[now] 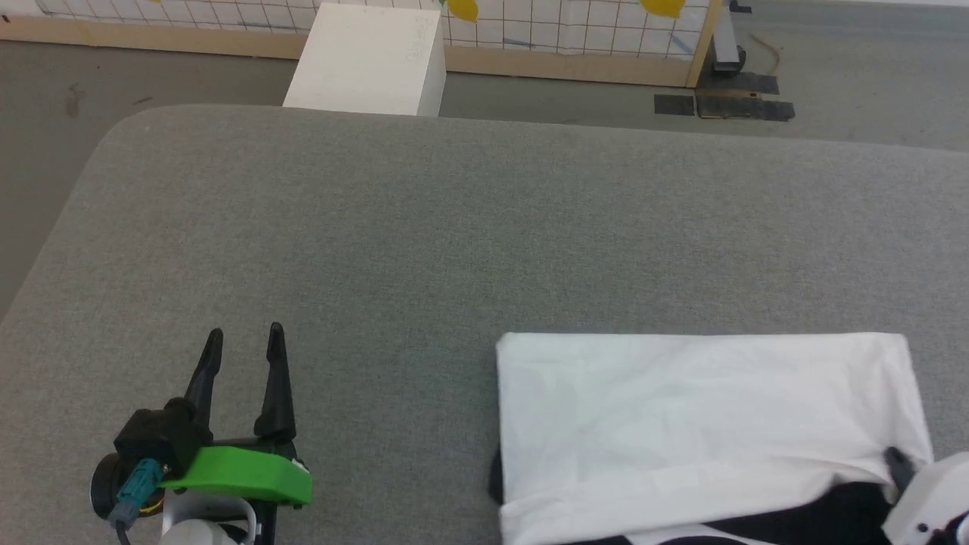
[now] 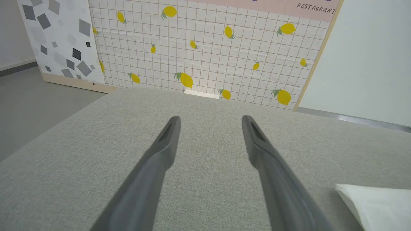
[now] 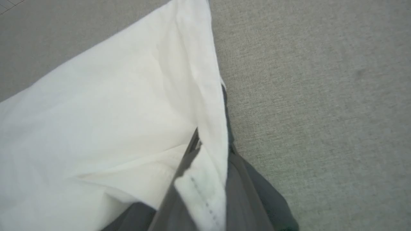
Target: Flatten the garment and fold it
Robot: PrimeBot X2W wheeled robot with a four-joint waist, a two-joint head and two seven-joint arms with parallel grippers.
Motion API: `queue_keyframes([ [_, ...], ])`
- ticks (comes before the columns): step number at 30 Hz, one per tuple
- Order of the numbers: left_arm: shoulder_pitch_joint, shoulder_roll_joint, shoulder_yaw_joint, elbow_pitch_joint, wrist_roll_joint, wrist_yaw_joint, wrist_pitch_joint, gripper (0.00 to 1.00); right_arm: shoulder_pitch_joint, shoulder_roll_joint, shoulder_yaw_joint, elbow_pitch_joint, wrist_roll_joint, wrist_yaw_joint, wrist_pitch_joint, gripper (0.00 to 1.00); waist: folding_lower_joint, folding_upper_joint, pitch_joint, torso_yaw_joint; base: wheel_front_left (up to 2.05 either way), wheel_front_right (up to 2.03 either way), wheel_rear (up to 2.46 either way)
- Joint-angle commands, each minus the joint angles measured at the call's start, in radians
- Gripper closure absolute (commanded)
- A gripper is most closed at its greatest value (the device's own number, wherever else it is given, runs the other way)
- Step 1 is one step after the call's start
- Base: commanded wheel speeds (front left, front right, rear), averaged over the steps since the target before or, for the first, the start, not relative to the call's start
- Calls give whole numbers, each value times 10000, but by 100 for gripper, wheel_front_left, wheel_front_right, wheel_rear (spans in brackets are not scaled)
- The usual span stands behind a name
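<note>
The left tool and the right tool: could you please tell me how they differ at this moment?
The left tool has its fingers spread wide with nothing between them, while the right tool is shut on a hemmed edge of the T-shirt. The left tool is over the bare grey surface, apart from the T-shirt, whereas the right tool is at the T-shirt's right side, touching the cloth. Both have two long dark fingers.
</note>
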Motion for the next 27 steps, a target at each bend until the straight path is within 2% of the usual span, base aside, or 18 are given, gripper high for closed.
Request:
queue_keyframes([
  [1, 84, -68, 43, -27, 89, -47, -43, 0, 100, -28, -147, -217, -257, -17, -7, 100, 0, 0, 4, -9, 0, 0, 0],
  [5, 96, -115, 105, -9, 145, -90, -43, 0, 358, -28, 15, -1197, -664, -17, 278, 100, 0, 0, -8, -4, 0, 0, 0],
  [9, 117, -131, 162, 53, 193, -137, -43, 0, 791, -28, 955, -2859, -408, -17, 940, 100, 0, 0, -58, 17, 0, 0, 0],
  [14, 116, -106, 140, 127, 279, -195, -43, 0, 1252, -28, 2969, -5185, -409, -17, 1984, 100, 0, 0, -91, 130, 0, 0, 0],
  [17, 72, -109, 125, 141, 298, -218, -43, 0, 1157, -28, 4411, -5933, -644, -17, 2341, 100, 0, 0, -56, 193, 0, 0, 0],
  [19, 39, -110, 117, 155, 309, -230, -43, 0, 882, -28, 5460, -5993, -841, -17, 2518, 100, 0, 0, -25, 223, 0, 0, 0],
  [22, -25, -120, 68, 171, 326, -247, -43, 0, 268, -28, 6776, -5386, -1176, -17, 2723, 100, 0, 0, 52, 298, 0, 0, 0],
  [27, -154, -142, -78, 193, 340, -273, -43, 0, -713, -28, 7990, -3573, -1101, -17, 2644, 100, 0, 0, 215, 497, 0, 0, 0],
])
